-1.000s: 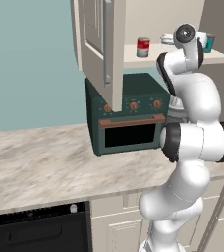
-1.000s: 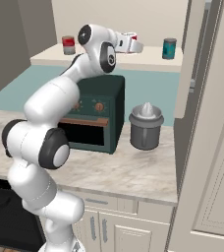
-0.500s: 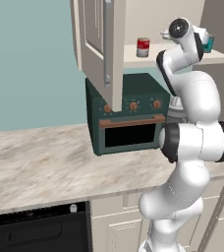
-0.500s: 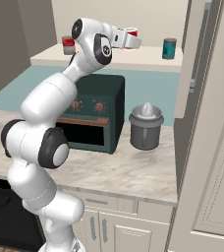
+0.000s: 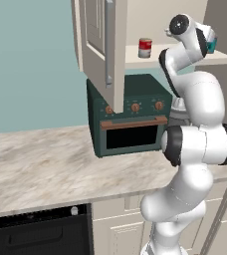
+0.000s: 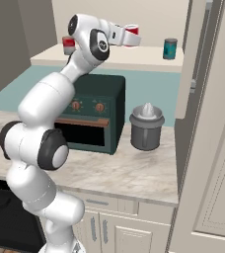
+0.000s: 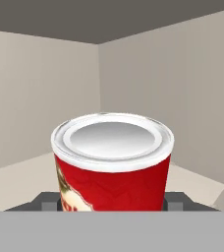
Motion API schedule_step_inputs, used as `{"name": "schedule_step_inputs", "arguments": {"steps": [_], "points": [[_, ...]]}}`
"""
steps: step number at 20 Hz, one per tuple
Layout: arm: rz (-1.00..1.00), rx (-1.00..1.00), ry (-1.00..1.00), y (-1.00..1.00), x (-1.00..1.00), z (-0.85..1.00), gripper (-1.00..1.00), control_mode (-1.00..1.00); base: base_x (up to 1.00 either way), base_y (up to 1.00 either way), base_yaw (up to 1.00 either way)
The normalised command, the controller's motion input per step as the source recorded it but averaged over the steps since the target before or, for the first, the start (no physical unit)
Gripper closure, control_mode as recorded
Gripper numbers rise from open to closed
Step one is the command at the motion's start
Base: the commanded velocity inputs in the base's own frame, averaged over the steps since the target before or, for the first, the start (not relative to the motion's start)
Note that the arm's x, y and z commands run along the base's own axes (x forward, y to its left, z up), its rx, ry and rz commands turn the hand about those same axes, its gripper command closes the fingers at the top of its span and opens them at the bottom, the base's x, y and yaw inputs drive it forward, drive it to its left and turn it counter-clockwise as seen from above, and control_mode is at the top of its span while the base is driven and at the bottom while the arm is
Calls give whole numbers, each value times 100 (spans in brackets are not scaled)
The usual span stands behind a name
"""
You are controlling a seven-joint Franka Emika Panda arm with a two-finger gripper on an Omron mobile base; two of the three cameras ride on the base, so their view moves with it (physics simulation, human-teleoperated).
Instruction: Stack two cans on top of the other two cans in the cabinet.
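Going left to right along the cabinet's shelf (image 6: 134,62): a red can (image 6: 68,45) stands near the shelf's left end, partly behind the arm in the right base view and in plain sight in the left base view (image 5: 145,48). Next comes the pincer (image 6: 132,37), clamped on the second red can (image 6: 131,35), which sits between the dark pads in the hand view (image 7: 112,162), silvery top up. At the right end of the shelf stands the teal can (image 6: 170,48).

Over the last second the arm has raised its wrist and carried the held can higher, so it now hangs clear above the shelf, between the standing red can and the teal one. That reads as the carry toward a base can, likely the teal one; nothing is stacked yet.

Hidden or unclear: in the left base view the arm's upper links cover most of the teal can (image 5: 211,45) and the pincer itself. A fourth can cannot be made out. The hand view is blocked low down by the can, so the shelf under it is unseen. The open cabinet door (image 5: 100,50) cuts off the shelf's left end.
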Motion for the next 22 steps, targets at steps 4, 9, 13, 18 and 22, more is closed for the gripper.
{"name": "schedule_step_inputs", "arguments": {"steps": [4, 9, 13, 18, 22], "points": [[-7, 0, -3, -7, -12, 6, 100, -100, 0, 0, 0], [-8, 0, 0, -3, -12, 10, 100, -100, 0, 0, 0], [-7, 0, 0, -4, -9, 10, 100, -100, 0, 0, 0], [-6, 0, 0, -11, -12, 9, 100, -100, 0, 0, 0], [-5, 0, 0, -11, -9, 4, 100, -100, 0, 0, 0]]}}
